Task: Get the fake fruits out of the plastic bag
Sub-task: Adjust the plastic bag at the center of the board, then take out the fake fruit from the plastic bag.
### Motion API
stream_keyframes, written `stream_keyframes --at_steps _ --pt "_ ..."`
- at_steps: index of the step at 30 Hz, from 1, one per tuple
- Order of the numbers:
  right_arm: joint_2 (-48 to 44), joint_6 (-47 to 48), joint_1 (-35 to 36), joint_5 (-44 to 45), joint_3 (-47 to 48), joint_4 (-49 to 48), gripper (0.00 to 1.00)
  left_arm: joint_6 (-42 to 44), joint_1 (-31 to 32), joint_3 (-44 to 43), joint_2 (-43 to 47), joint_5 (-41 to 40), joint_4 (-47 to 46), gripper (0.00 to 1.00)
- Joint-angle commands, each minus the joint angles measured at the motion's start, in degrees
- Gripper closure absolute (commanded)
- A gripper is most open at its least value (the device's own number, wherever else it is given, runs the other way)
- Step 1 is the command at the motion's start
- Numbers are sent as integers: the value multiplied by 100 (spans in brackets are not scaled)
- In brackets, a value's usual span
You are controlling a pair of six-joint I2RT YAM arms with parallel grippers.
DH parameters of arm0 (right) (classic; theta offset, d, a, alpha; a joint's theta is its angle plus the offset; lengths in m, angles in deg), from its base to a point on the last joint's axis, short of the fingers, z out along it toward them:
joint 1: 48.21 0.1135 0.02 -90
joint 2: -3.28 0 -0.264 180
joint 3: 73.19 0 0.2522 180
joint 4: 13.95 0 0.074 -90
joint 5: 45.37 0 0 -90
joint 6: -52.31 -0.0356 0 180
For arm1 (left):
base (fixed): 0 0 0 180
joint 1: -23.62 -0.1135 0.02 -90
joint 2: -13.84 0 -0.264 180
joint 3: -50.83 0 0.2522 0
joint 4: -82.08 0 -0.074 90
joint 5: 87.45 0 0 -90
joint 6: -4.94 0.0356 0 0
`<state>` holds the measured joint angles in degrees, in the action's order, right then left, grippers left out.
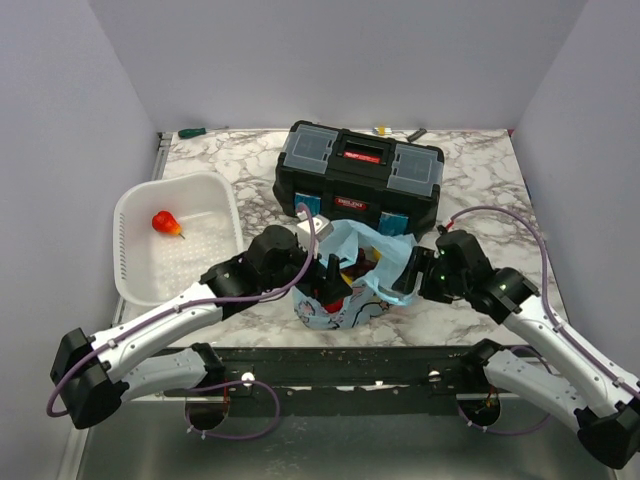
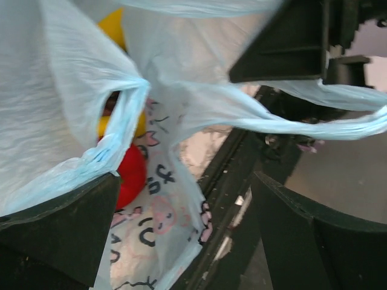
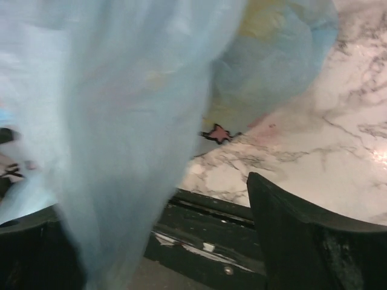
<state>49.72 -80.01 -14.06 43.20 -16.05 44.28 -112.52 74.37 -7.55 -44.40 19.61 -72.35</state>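
The light-blue plastic bag [image 1: 352, 305] with its pink cartoon print sits on the marble top in front of the toolbox. My left gripper [image 1: 330, 278] reaches into its mouth from the left, jaws open. In the left wrist view the left gripper [image 2: 187, 241] straddles the printed bag wall [image 2: 160, 211]. Behind that wall show a red apple [image 2: 130, 175] and part of a yellow banana [image 2: 115, 27]; other fruits are partly hidden. My right gripper [image 1: 403, 280] is at the bag's right side. In the right wrist view the right gripper [image 3: 169, 241] is open, with blue film [image 3: 121, 151] draped over its left finger.
A black toolbox [image 1: 360, 180] stands just behind the bag. A white slotted basket [image 1: 130, 260] at the left holds a small red pear-shaped fruit [image 1: 165, 222]. The black rail [image 1: 340, 365] at the table's near edge lies nearer to me than both grippers. One bag handle [image 2: 314, 130] is stretched taut rightwards.
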Motion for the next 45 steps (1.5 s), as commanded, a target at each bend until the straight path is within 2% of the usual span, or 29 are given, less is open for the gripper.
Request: stream_keyframes --at_steps 1,5,10,12,16,18,20,23,24,27,28,31,34,37,45 --pt "-137 -28 4 -275 699 -95 11 -154 143 -172 125 402 -31 12" --pt "236 -276 4 279 1189 -4 0 -163 206 -213 -5 179 -38 12" --pt "737 -439 73 103 1157 -299 0 -275 208 -207 -107 -392 88 13" --pt "877 -522 260 726 1008 -173 0 -277 208 -126 -183 -656 56 13" --pt "1269 -889 957 1376 487 -303 0 -313 217 58 -623 -801 -217 14" --pt "1487 -1280 1418 1933 307 -167 4 -408 217 298 -868 -799 -586 15" --pt "1616 -1680 1736 2439 37 -22 15 -512 217 542 -1065 -847 -886 16" --pt "1645 -1843 1775 2365 -440 -125 46 -545 210 713 -1278 -846 -1065 16" --pt "1600 -1895 1788 2335 -572 -146 60 -531 204 740 -1315 -848 -1104 16" --pt "1465 -2033 1818 2407 -770 -100 94 -374 185 741 -1348 -950 -1081 16" --pt "1446 -2138 1818 2508 -791 8 99 -326 157 738 -1343 -991 -1085 16" --pt "1500 -2226 1824 2687 -828 268 99 -206 66 647 -1289 -980 -1008 16" --pt "1635 -1761 1854 2182 -939 -282 99 -83 59 541 -1260 -562 -1133 15" --pt "1826 -1740 2071 1926 -942 -626 99 -122 89 419 -1391 -239 -1150 14" --pt "1692 -1916 2320 1935 -1024 -904 99 -66 343 247 -2055 -1196 -927 23"
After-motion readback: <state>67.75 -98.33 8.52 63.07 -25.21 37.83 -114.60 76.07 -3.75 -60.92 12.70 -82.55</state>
